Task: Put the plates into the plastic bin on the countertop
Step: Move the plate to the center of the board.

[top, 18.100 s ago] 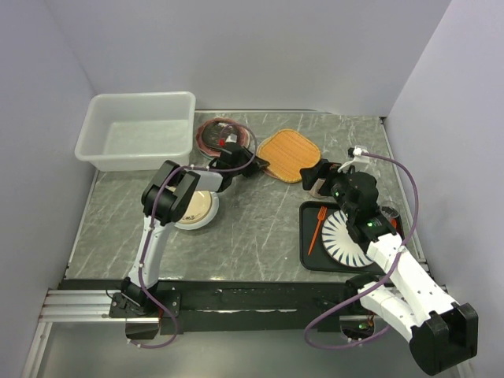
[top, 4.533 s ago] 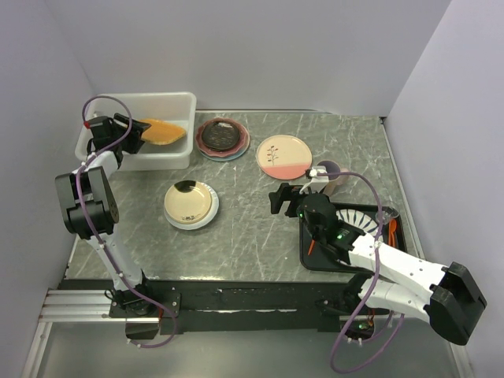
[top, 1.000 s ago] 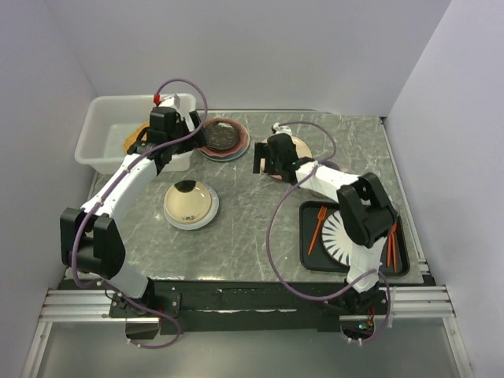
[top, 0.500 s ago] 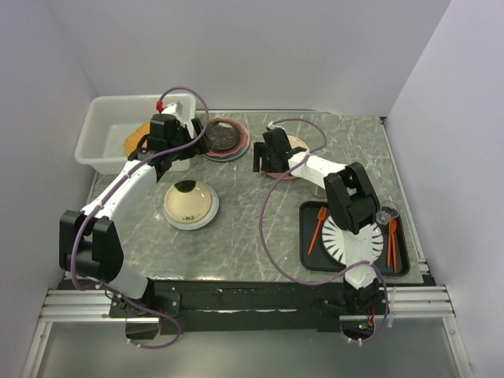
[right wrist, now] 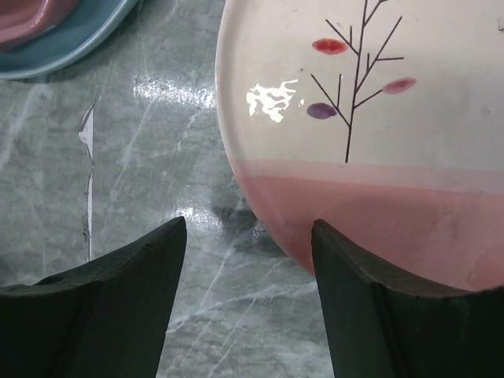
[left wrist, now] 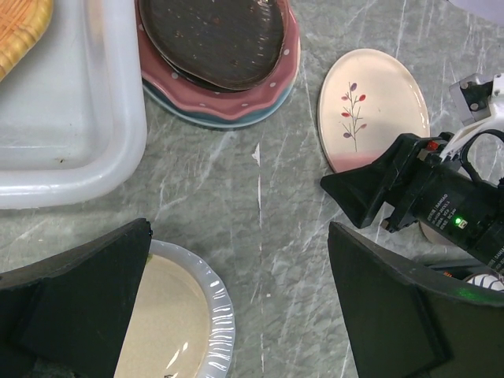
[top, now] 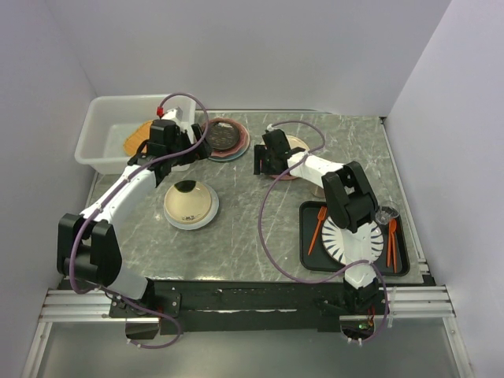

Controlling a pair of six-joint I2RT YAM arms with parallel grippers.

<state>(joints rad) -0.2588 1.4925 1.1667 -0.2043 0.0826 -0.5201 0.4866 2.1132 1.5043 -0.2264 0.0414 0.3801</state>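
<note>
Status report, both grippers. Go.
Left gripper open, empty. Right gripper open at edge of pink plate. Orange plate in plastic bin. Nothing in the way.

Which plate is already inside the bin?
The orange textured plate, lying in the plastic bin; the rest all sit out on the countertop.

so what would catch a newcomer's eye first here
The right gripper hangs open at the pink edge of the cream-and-pink plate with a twig drawing, mid-back on the countertop. At back left, the orange plate lies in the plastic bin. The left gripper, also open, hovers just outside it near the dark brown plate stack.
</note>
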